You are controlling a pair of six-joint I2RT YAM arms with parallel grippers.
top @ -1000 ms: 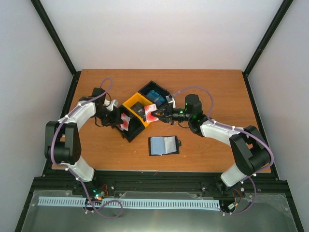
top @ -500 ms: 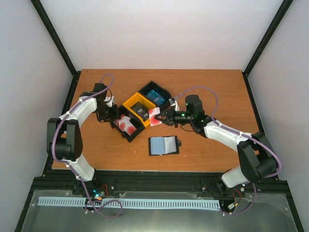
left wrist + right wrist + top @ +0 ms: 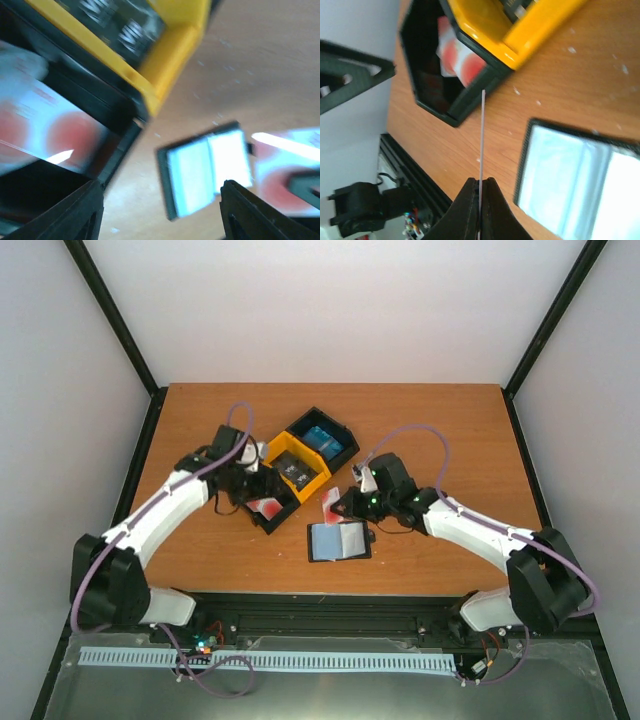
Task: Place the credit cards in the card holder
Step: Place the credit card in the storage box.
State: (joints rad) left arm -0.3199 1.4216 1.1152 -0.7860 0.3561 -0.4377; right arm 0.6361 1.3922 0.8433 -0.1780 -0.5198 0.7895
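Note:
The card holder (image 3: pixel 338 541) lies open on the table, its pale inner pockets facing up; it also shows in the wrist views (image 3: pixel 207 170) (image 3: pixel 585 185). My right gripper (image 3: pixel 345 505) (image 3: pixel 481 182) is shut on a red-and-white credit card (image 3: pixel 331 503), held edge-on (image 3: pixel 482 135) just above the holder's far left corner. My left gripper (image 3: pixel 262 488) (image 3: pixel 160 187) hangs open and empty by the tray's near compartment, where red-and-white cards (image 3: pixel 266 507) (image 3: pixel 45 130) lie.
The black-and-yellow tray (image 3: pixel 268 450) stands behind the holder, with dark cards (image 3: pixel 296 474) in its yellow middle compartment and blue cards (image 3: pixel 320 437) in the far one. Black frame rails run along the table's left and near edges.
My left gripper has opened, leaving its red-and-white card in the tray's near compartment. My right gripper has carried its card from the tray toward the card holder.

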